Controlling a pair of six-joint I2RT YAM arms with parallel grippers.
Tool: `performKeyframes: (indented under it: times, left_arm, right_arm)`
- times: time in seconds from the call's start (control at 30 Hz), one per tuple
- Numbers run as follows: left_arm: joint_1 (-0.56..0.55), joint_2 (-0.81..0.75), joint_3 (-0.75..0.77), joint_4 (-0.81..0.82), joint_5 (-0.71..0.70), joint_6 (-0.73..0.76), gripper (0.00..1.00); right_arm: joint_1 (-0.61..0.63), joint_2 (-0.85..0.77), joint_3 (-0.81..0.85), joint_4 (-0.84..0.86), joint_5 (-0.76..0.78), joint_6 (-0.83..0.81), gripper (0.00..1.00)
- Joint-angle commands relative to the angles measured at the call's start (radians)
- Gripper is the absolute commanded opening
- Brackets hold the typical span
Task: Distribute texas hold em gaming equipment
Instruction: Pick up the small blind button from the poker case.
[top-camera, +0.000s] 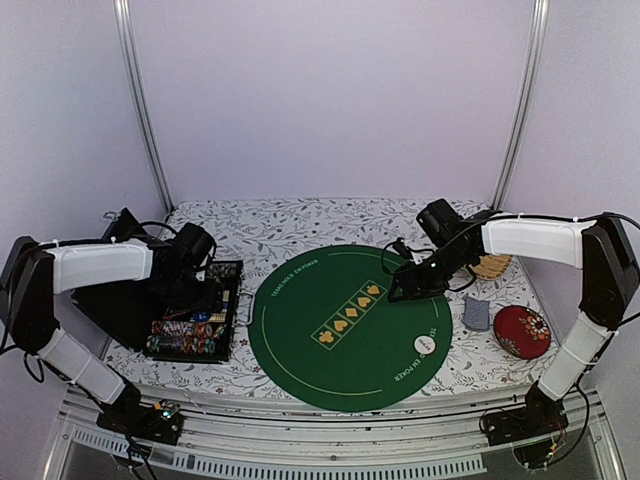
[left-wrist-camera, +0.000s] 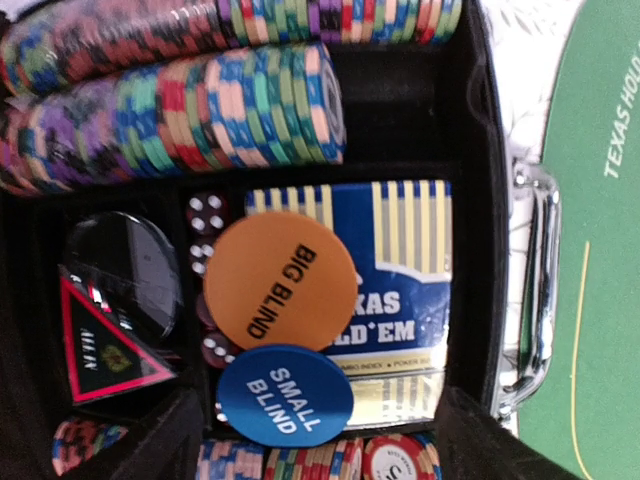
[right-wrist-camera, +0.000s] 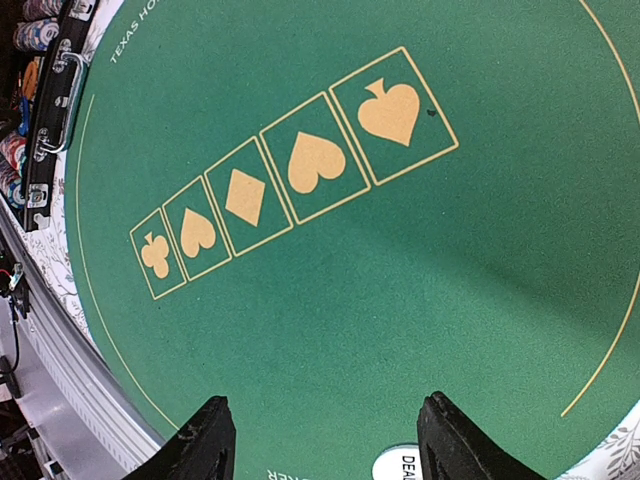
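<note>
My left gripper (left-wrist-camera: 320, 452) hangs open over the black case (top-camera: 190, 322), its dark fingers (left-wrist-camera: 145, 440) wide apart at the bottom of the left wrist view. Between them lies the blue SMALL BLIND disc (left-wrist-camera: 285, 395), with the orange BIG BLIND disc (left-wrist-camera: 285, 282) just beyond it, both resting on a blue card box (left-wrist-camera: 405, 285). Rows of striped poker chips (left-wrist-camera: 230, 110) fill the case. My right gripper (right-wrist-camera: 325, 450) is open and empty above the green mat (right-wrist-camera: 330, 300). A white dealer disc (top-camera: 428, 344) lies on the mat, and grey-blue cards (top-camera: 477, 313) lie beside it.
A red round dish (top-camera: 522, 330) sits at the right, near the cards. A tan woven item (top-camera: 492, 266) lies behind the right arm. Dark red dice (left-wrist-camera: 206, 215) and a black triangular piece (left-wrist-camera: 110, 335) sit in the case. The case's metal handle (left-wrist-camera: 535, 290) faces the mat.
</note>
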Motion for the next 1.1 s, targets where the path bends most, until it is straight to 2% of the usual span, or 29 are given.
performKeyframes:
  times: [0.0, 0.27, 0.5, 0.83, 1.07]
  left_arm:
    - [0.03, -0.002, -0.034, 0.082, 0.059, 0.009, 0.8]
    - [0.064, 0.045, -0.06, 0.116, 0.033, 0.013, 0.78]
    - [0.066, 0.017, -0.082, 0.11, 0.016, 0.021, 0.75]
    - [0.081, 0.024, -0.119, 0.142, 0.055, 0.023, 0.62]
    - [0.081, 0.005, -0.121, 0.13, 0.07, 0.029, 0.44]
  right_arm:
    - [0.007, 0.009, 0.027, -0.002, -0.005, -0.013, 0.65]
    - [0.007, 0.005, 0.027, -0.003, -0.005, -0.008, 0.65]
    - [0.007, 0.012, 0.027, 0.0, -0.006, -0.007, 0.65]
    - [0.009, 0.011, 0.027, 0.0, -0.007, -0.007, 0.65]
    - [0.01, 0.008, 0.027, 0.0, -0.004, -0.005, 0.65]
